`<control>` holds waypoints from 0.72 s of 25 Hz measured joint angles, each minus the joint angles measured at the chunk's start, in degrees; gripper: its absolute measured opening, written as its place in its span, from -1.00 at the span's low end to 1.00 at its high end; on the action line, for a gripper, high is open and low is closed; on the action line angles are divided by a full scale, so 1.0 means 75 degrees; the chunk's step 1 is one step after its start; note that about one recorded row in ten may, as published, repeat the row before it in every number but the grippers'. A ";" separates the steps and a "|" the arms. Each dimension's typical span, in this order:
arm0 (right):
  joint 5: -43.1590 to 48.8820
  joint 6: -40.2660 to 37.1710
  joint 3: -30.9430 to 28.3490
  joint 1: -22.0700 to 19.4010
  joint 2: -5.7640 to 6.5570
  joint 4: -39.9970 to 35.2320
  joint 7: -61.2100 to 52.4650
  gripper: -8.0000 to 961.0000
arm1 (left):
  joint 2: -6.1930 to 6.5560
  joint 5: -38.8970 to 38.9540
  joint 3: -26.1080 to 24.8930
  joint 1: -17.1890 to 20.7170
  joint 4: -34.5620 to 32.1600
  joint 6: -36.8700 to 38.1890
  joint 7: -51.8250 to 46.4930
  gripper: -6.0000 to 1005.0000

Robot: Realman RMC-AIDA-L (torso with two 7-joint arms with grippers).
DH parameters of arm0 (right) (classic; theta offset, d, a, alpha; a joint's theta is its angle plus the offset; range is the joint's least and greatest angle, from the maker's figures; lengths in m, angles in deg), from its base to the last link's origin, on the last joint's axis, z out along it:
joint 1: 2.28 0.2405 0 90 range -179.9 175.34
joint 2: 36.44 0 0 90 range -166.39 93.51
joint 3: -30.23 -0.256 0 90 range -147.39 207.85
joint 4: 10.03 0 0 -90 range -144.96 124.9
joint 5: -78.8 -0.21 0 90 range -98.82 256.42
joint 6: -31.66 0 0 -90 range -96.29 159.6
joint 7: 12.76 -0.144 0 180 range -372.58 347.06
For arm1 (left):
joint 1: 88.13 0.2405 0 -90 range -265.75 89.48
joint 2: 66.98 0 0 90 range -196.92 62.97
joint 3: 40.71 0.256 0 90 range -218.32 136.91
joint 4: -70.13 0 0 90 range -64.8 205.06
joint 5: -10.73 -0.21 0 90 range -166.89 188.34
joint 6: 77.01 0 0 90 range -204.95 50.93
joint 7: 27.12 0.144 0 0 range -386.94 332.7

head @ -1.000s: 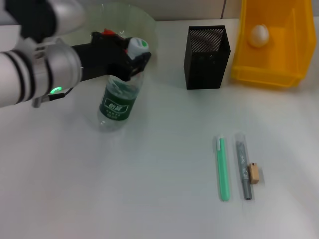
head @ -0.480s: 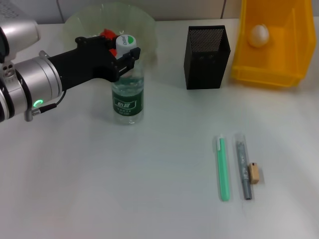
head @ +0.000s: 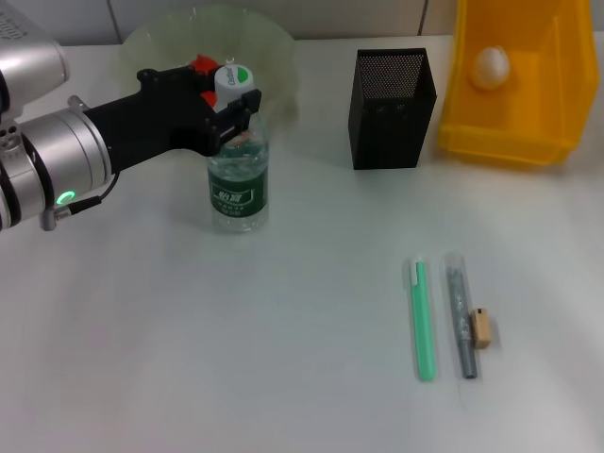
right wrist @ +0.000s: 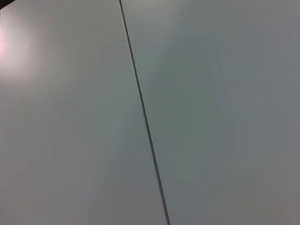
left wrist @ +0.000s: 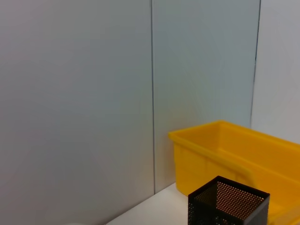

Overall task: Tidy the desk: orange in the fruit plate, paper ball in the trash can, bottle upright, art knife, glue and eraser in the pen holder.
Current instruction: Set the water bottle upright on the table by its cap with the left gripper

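White and matte, the surface (head: 283,377) carries the bottle (head: 238,175) standing upright near its far left, just in front of the pale green fruit plate (head: 274,42), where a bit of the orange (head: 201,65) shows behind the arm. At the bottle's neck, under the white cap, the left gripper (head: 234,111) has its black jaws closed on it. Right of it stands the black mesh pen holder (head: 392,109), then the yellow trash can (head: 514,142) with the paper ball (head: 491,66) inside. Nearer, a green pen-like stick (head: 423,321), a grey stick (head: 460,321) and the tan eraser (head: 482,328) lie side by side. No right gripper shows.
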 joint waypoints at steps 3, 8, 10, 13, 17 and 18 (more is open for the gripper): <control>0.0000 -0.0006 0.0000 -0.0002 -0.0002 0.0002 0.0000 0.38 | 0.0001 -0.0010 -0.0027 0.0016 0.0004 -0.0035 0.0001 -0.08; 0.0006 -0.0071 0.0000 -0.0017 -0.0005 0.0027 0.0000 0.38 | 0.0001 -0.0024 -0.0108 0.0078 0.0019 -0.0047 0.0041 -0.02; 0.0008 -0.0144 0.0000 -0.0033 -0.0011 0.0032 0.0000 0.38 | 0.0000 0.0006 -0.0128 0.0093 0.0056 -0.0049 0.0133 0.00; 0.0008 -0.0220 -0.0002 -0.0047 -0.0014 0.0039 0.0000 0.38 | -0.0007 0.0062 -0.0189 0.0134 0.0121 -0.0051 0.0277 0.03; 0.0009 -0.0293 -0.0027 -0.0054 -0.0014 0.0039 -0.0053 0.38 | -0.0008 0.0039 -0.0202 0.0184 0.0140 -0.0038 0.0303 0.08; 0.0009 -0.0294 -0.0027 -0.0054 -0.0013 0.0037 -0.0067 0.38 | -0.0009 0.0039 -0.0200 0.0193 0.0117 -0.0022 0.0303 0.09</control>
